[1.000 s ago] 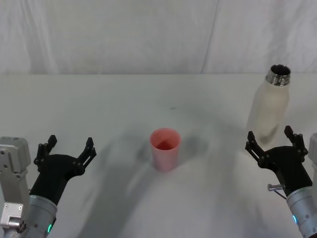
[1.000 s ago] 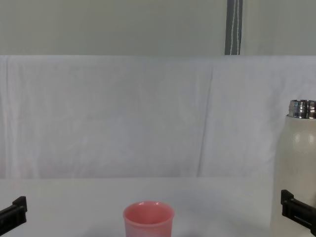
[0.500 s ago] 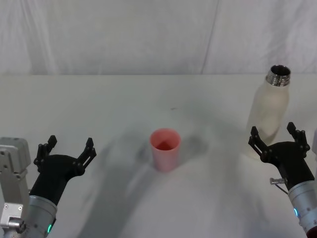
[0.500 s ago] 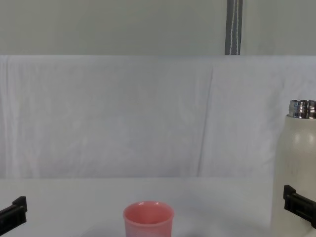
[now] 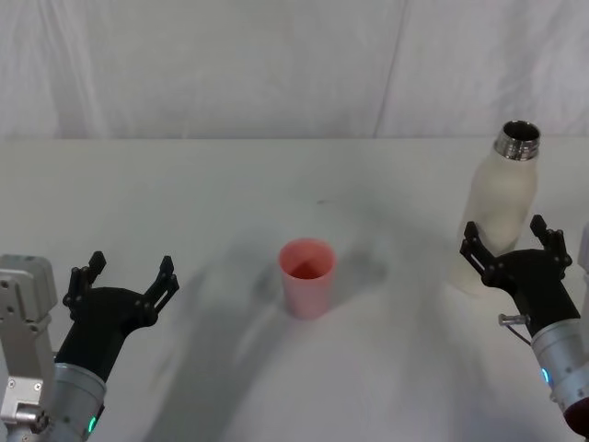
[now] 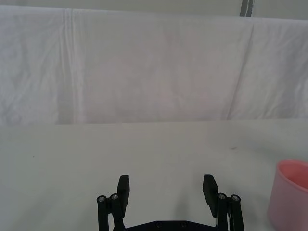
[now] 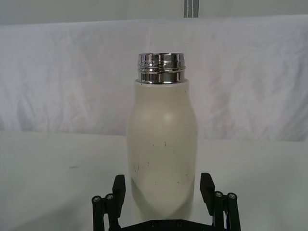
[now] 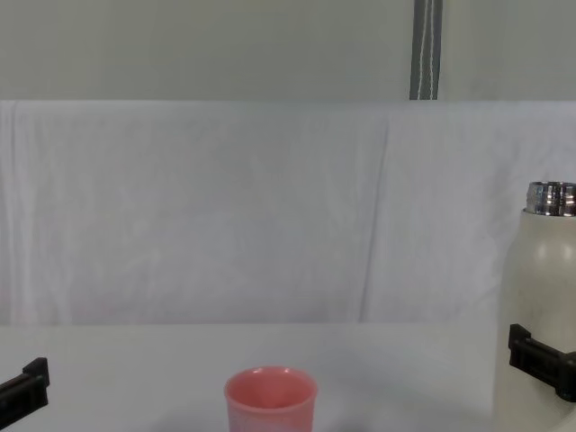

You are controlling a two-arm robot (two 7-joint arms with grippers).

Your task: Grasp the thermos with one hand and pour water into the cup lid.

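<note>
Your right gripper [image 5: 513, 241] is sitting open-fingered just in front of the thermos [image 5: 498, 214] at 2 o'clock. Cup lid [image 5: 306, 277] is standing mid-table. Left gripper [image 5: 126, 280] is idling open at 8 o'clock.

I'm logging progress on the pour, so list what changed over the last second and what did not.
The right end effector moved forward, and its open fingers now sit just short of the lower body of the thermos without closing on it. Nothing has been grasped. The thermos stands upright where it was, the cup lid has not shifted, and the left end effector stays open near the table's front left.
</note>
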